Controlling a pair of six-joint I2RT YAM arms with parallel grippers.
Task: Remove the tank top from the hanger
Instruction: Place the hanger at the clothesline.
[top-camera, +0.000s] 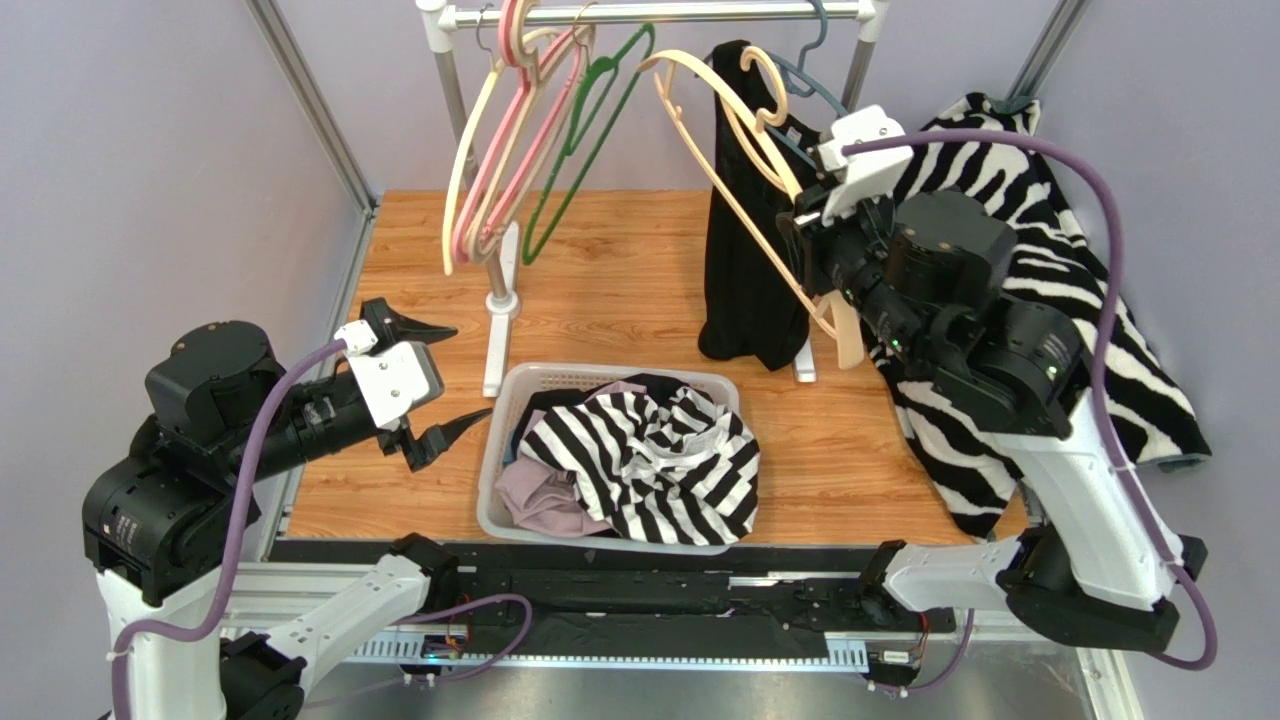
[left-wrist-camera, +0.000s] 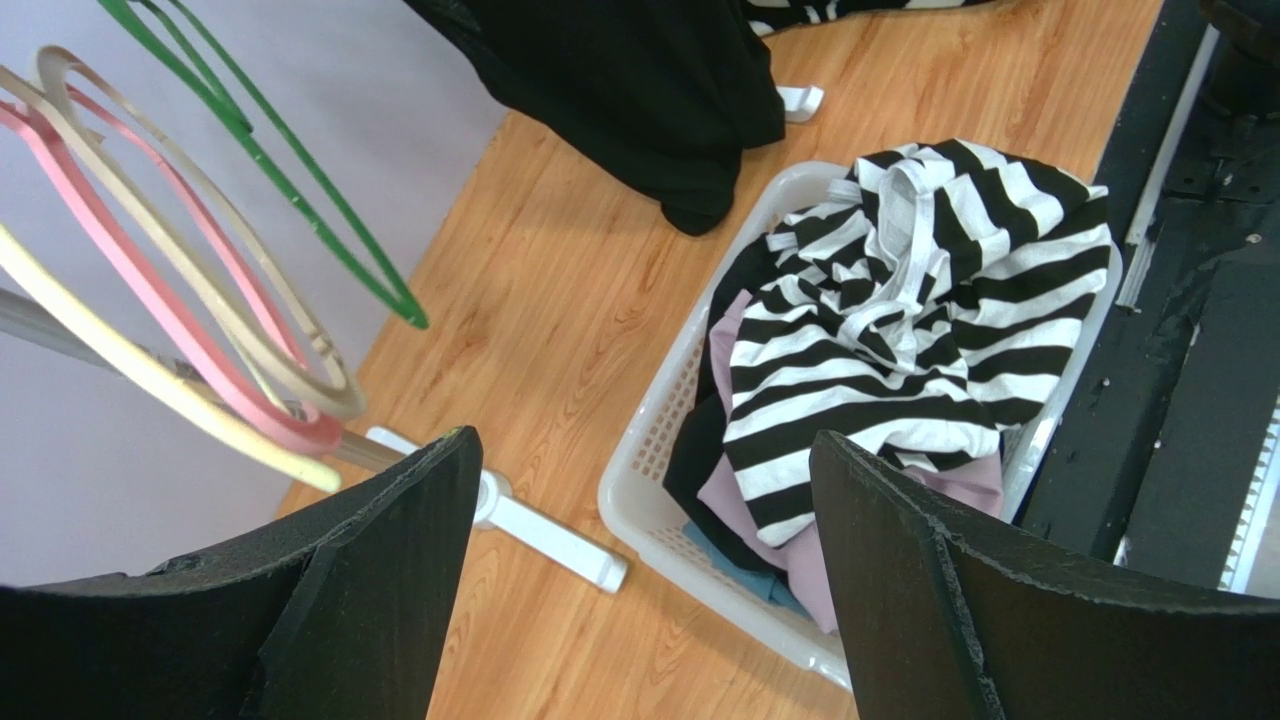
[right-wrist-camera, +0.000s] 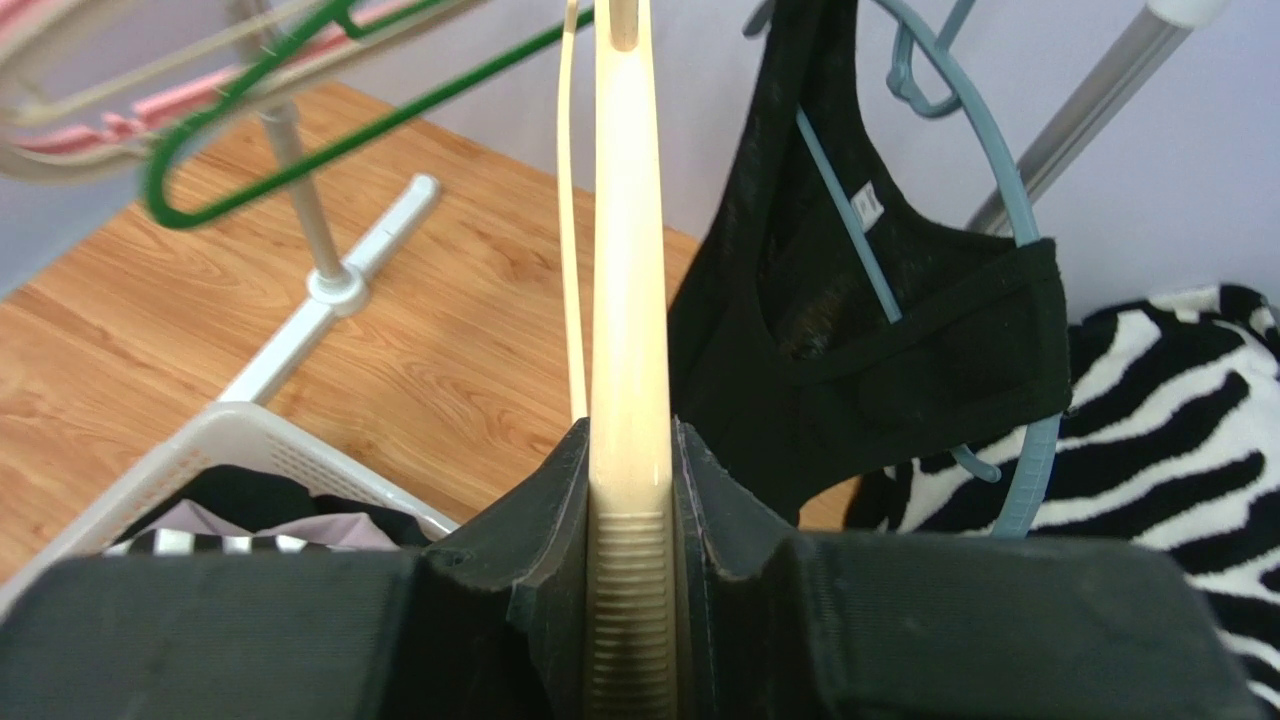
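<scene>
- The black tank top (right-wrist-camera: 887, 353) stays on its hanger. It hangs at the right end of the rail, and your right wrist view shows one strap looped over the arm of a pale blue hanger (right-wrist-camera: 1034, 465).
- The knit is thin, limp and matte, with a small white label inside the neck. It drapes straight down, and its hem hangs low over the wooden tabletop (top-camera: 601, 300).
- Your right gripper (right-wrist-camera: 631, 465) pinches a cream hanger (right-wrist-camera: 628, 225) between its fingers. It is flat, smooth plastic with ribbing where the pads bite. As far as that view shows, this hanger carries no cloth, so judge it the emptied one, to go back on the rail.
- The removal looks done: the striped tank top is off and in the basket, and the bare cream hanger has to go back on the rail.
- Your left gripper (top-camera: 458, 375) has its fingers spread wide and holds nothing, just left of the white laundry basket (left-wrist-camera: 649, 458).
- The basket wall is perforated plastic. Inside lie a crumpled black-and-white striped top (top-camera: 661, 450) and a mauve garment (top-camera: 541, 495).
- Further out hang bare pink (top-camera: 519, 135) and green (top-camera: 594, 135) hangers, and a zebra-print cloth (top-camera: 1052, 270) lies to the right.
</scene>
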